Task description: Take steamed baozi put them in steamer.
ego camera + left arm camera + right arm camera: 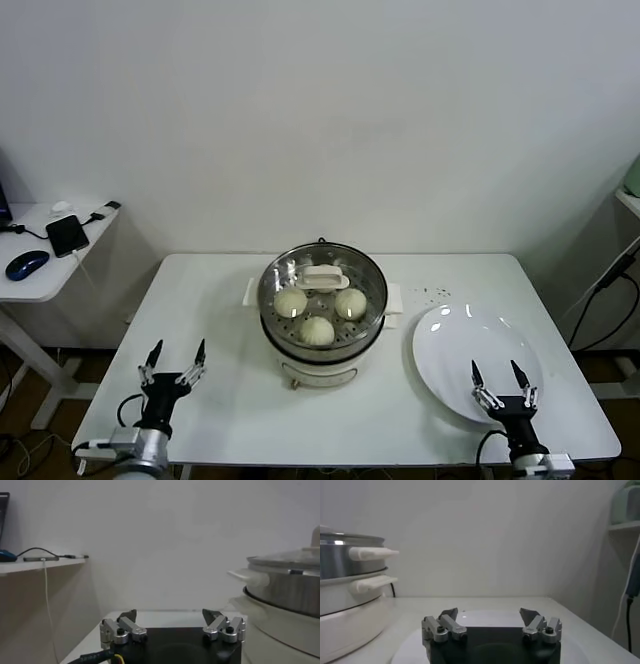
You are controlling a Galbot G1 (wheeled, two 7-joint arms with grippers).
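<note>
We see the round shiny steel steamer (pixel 322 330) on its white electric base standing upright at the middle of the white rectangular surface (pixel 230 400), its white side handles pointing toward the left and right ends of the surface. A round glass lid with a white handle (pixel 324 277) sits on top of it, the handle's long axis running left to right. Through the glass we make out three small round cream-white steamed baozi (pixel 317 330) lying dome-up on the perforated tray, two toward the back and one toward the front, close together; being round, they show no long axis. To the right of the steamer, near but apart from it, lies a flat round white plate (pixel 450 350). Our left claw (pixel 173 352) hovers near the front left of the surface, well apart from the steamer, its fingers spread wide and holding nothing. Our right claw (pixel 506 376) hangs over the front part of the plate, likewise spread wide and holding nothing.
</note>
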